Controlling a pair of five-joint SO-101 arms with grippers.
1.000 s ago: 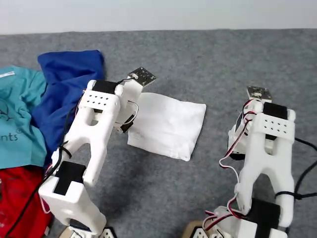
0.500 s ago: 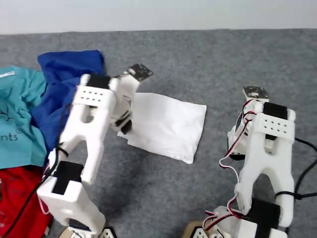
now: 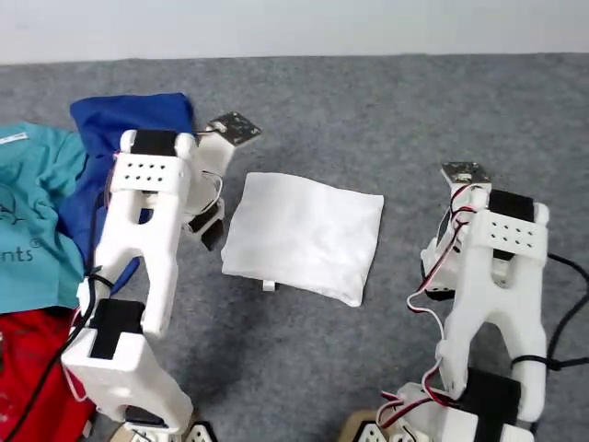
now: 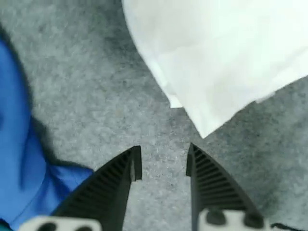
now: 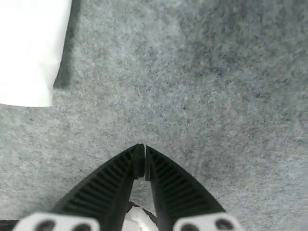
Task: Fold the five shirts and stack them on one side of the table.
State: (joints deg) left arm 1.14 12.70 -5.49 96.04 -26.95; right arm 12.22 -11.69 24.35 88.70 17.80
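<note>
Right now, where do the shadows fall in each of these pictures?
High view: even light, a soft shadow on the grey mat beside the left arm. Left wrist view: a dark shadow on the mat along the blue shirt. Right wrist view: a dark band of shadow along the edge of the white shirt.

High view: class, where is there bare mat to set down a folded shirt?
Free: the grey mat beyond the white folded shirt, and between it and the right arm. Crowded: the left edge, with blue shirt, teal shirt and red shirt.
</note>
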